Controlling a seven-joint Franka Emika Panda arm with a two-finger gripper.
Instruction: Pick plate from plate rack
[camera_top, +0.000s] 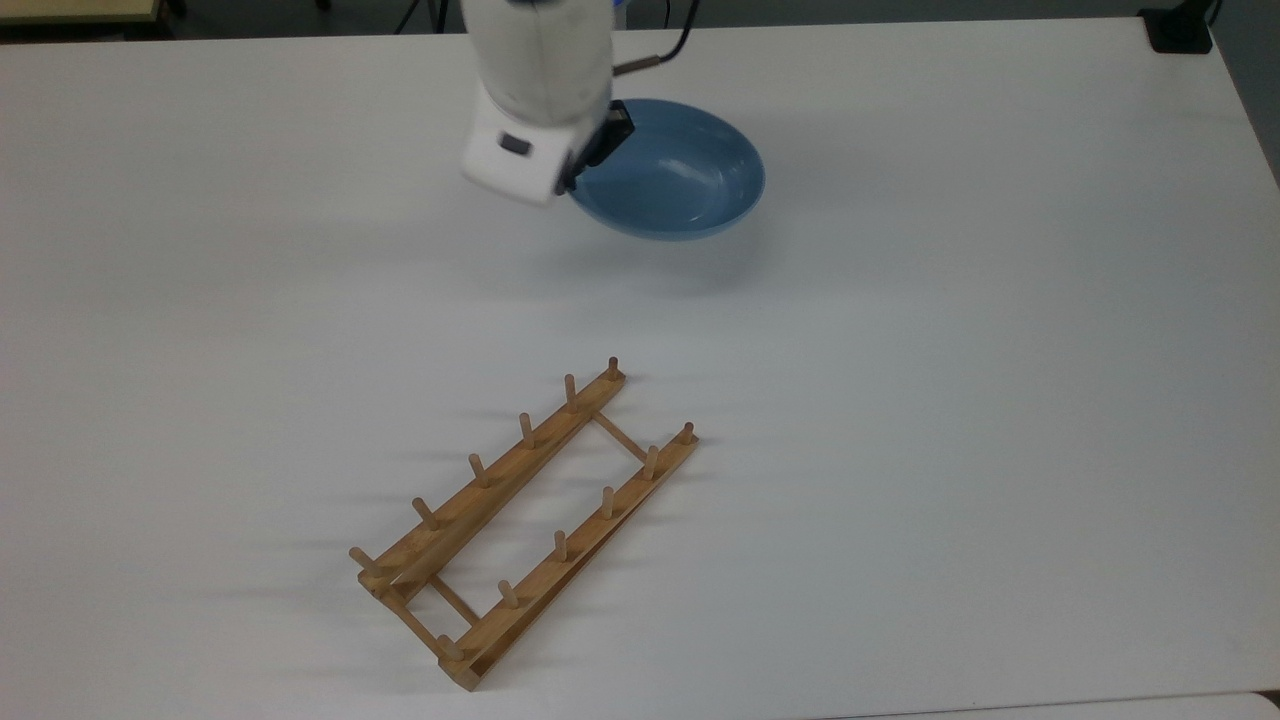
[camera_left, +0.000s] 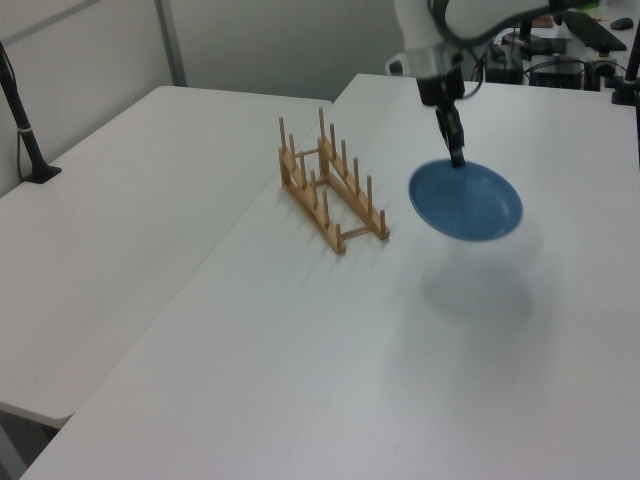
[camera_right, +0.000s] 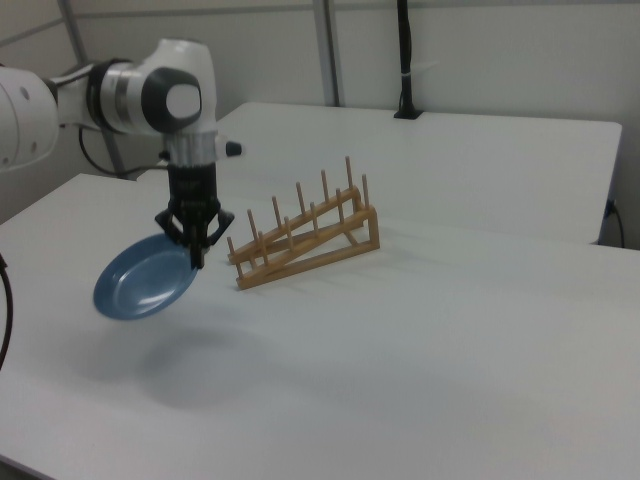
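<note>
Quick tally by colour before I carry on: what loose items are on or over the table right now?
Blue: 1, the plate, held at its rim by the gripper above the table.
Light brown wood: 1, the plate rack, with nothing in it.
Total: 2.

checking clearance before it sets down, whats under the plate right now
The plate hangs in the air, pinched at its rim by the gripper. Below it lies bare white table with the plate's shadow. The plate rack stands apart, off to one side.
</note>
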